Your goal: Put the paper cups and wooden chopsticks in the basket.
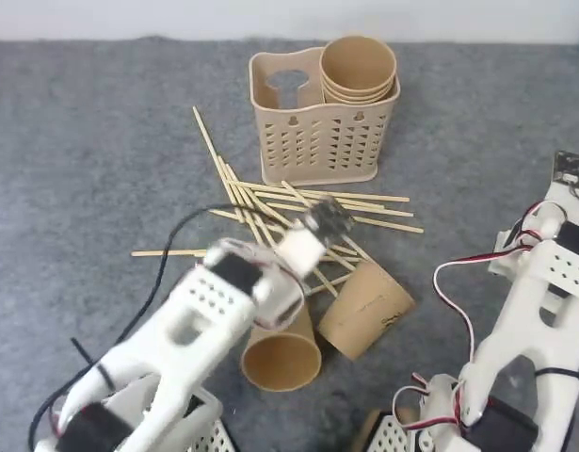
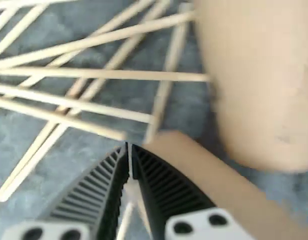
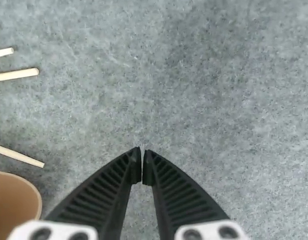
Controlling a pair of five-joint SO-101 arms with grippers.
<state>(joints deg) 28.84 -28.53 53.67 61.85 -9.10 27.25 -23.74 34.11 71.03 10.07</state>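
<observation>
A beige slotted basket (image 1: 308, 141) stands at the back with a stack of paper cups (image 1: 358, 66) in its right compartment. Wooden chopsticks (image 1: 298, 202) lie scattered in front of it. Two more paper cups (image 1: 364, 306) (image 1: 281, 353) lie on their sides nearer the arms. My left gripper (image 1: 331, 218) (image 2: 128, 146) hangs shut over the chopsticks (image 2: 93, 75), beside a lying cup (image 2: 259, 85). One chopstick shows through the slit behind its tips. My right gripper (image 3: 142, 150) is shut over bare carpet, with a cup rim (image 3: 13, 200) and chopstick ends (image 3: 16, 75) close by.
Grey carpet covers the table. The right arm (image 1: 524, 311) stays folded at the front right, trailing red and white wires. A black cable runs along the left arm at the front left. The basket's left compartment holds no cups.
</observation>
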